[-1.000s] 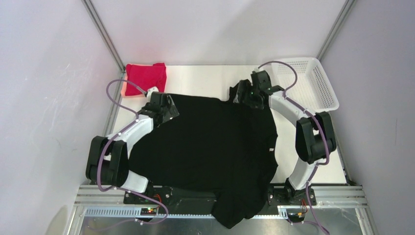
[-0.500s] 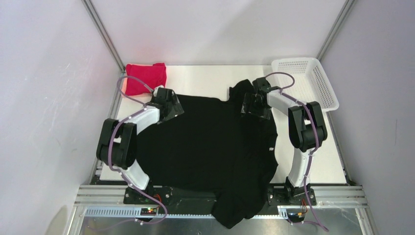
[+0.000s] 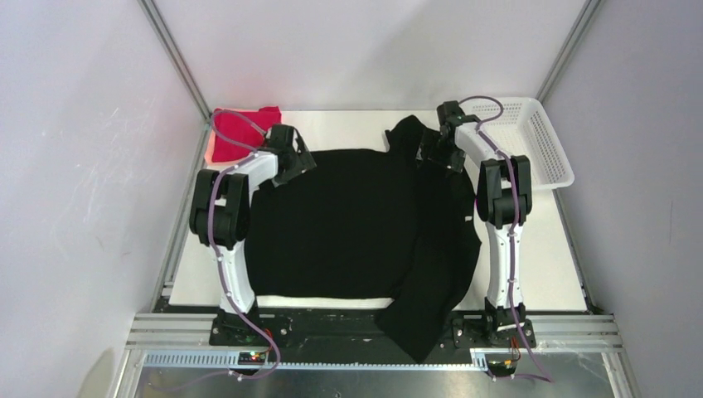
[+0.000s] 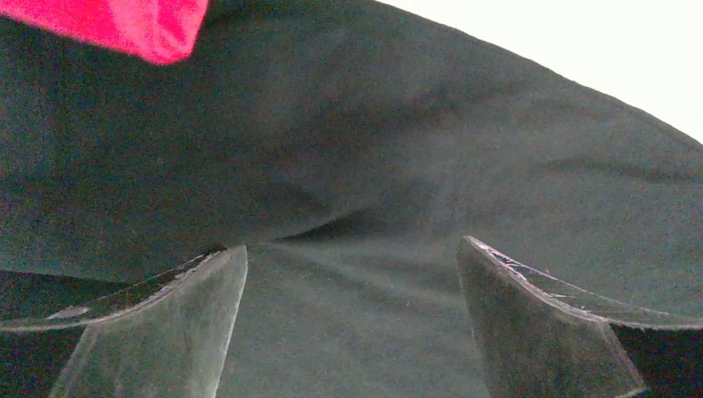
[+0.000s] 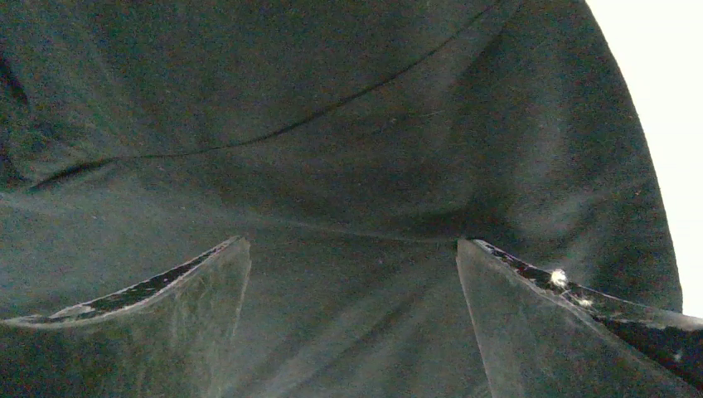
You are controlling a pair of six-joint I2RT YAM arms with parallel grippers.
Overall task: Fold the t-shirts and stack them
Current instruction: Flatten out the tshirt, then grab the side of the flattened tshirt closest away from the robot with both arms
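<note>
Both arms are stretched out to the far side of the counter (image 3: 340, 128). The left gripper (image 4: 350, 249) has its jaws spread, and the black t-shirt (image 3: 356, 224) runs across the gap, creased between the fingers. The right gripper (image 5: 352, 242) is spread the same way over a seam of that shirt. From both grippers the black cloth lies wide and flat back toward the arm bases, one flap spilling over the near edge. The red t-shirt (image 3: 249, 120) sits folded just beyond the left gripper, on its outer side. A white basket (image 3: 557, 157) stands just off the right gripper's outer side.
</note>
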